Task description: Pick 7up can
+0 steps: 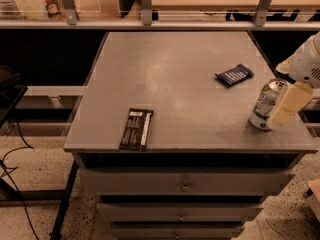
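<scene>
The 7up can, white and silver with green markings and a shiny top, stands near the right front corner of the grey table. My gripper, cream and white, comes in from the right edge of the view and sits right against the can's right side, overlapping it. Its white arm housing is above and to the right of the can. The can's base rests at table level.
A dark blue snack packet lies behind and left of the can. A dark brown bar packet lies near the front left edge. Drawers sit below the tabletop, a railed shelf runs behind it, and cables lie on the floor at left.
</scene>
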`<state>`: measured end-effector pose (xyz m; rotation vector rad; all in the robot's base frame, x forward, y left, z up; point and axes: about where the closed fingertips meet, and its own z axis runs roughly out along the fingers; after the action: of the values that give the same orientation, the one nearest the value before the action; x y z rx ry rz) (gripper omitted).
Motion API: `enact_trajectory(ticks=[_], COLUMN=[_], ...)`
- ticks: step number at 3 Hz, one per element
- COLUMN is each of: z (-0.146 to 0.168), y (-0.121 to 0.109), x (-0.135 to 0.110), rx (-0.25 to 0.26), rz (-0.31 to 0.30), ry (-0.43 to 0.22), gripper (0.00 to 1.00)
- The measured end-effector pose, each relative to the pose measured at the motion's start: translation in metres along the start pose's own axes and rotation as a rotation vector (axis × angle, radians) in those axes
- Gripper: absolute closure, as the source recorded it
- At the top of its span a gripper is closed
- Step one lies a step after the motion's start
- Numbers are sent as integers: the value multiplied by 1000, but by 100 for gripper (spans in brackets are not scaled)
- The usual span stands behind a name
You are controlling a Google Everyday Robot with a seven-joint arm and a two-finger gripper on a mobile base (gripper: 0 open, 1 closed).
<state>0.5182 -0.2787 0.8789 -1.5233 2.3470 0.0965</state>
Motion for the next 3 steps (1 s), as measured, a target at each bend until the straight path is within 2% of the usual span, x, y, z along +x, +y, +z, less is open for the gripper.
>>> enact_trajectory(ticks=[1, 3], z=[-3, -6], y=[0, 0], x=[1, 3], rx=[4, -10], rz=[-4, -15], ry=[-16, -35], gripper=[18, 65])
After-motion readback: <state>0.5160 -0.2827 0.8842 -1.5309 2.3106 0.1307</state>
